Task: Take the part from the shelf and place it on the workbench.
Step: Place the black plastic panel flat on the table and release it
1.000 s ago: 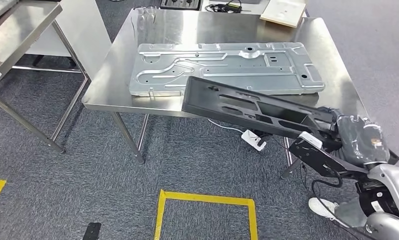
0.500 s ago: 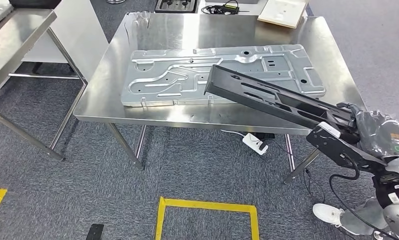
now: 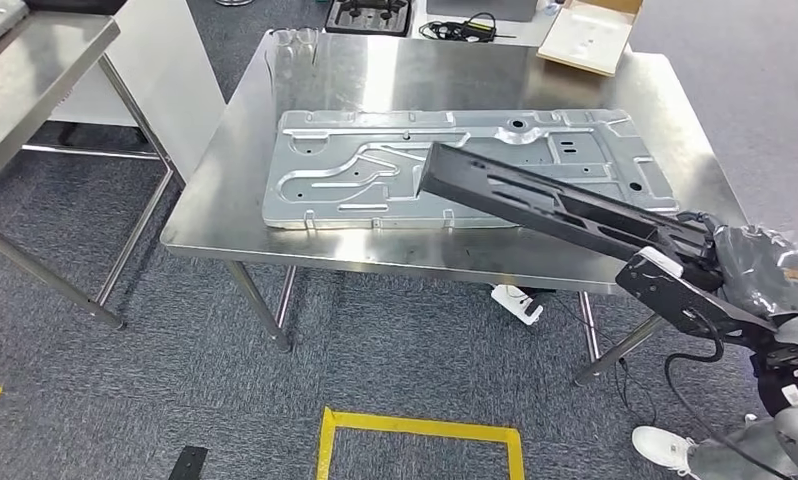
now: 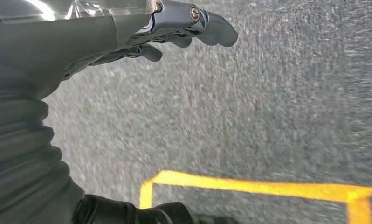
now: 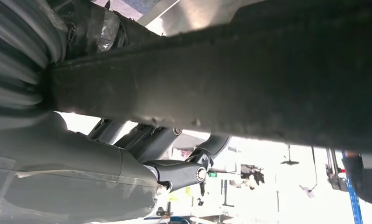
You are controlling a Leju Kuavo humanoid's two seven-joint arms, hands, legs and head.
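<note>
While the right hand point(image 3: 710, 262) grips the black part point(image 3: 535, 198) at its near end, its long axis runs toward 10 o'clock — far end above the workbench point(image 3: 395, 70) — left hand point(image 4: 142, 32) empty, fingers loosely curled.

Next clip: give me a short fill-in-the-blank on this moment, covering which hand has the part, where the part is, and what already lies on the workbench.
1. The long black part is held by the robot's ____ hand.
2. The part's free end hangs over the silver stamped metal ____ that lies flat on the workbench.
3. The left hand hangs over grey carpet marked with ____ tape.
4. At the workbench's far right corner lies an open cardboard ____.

Missing words: right; panel; yellow; box
</note>
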